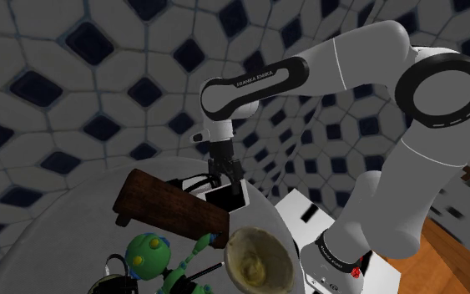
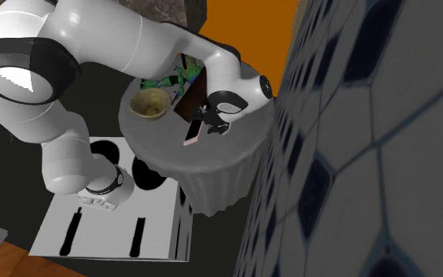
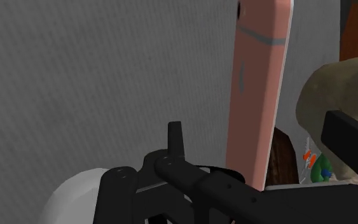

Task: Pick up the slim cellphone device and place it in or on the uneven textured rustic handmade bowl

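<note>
Gripper [image 2: 210, 118], jaws apart, hangs just beside the pink cellphone [image 3: 260, 95] on the desk [image 2: 227, 161]. It is best centred across the cellphone's narrow width before closing. The bowl [image 1: 262, 231] stands near the cellphone.

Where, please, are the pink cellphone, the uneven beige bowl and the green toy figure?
pink cellphone [image 3: 260, 95], wrist view, on its pink back.
uneven beige bowl [image 1: 273, 249], shoulder view, on its inner wall.
green toy figure [image 1: 145, 253], shoulder view, on its round head.

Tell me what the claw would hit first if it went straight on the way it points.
Probably the slim pink cellphone, standing on its edge on the round grey table: it lies straight ahead, between the fingers of the open black claw. How much gap remains is unclear.
</note>
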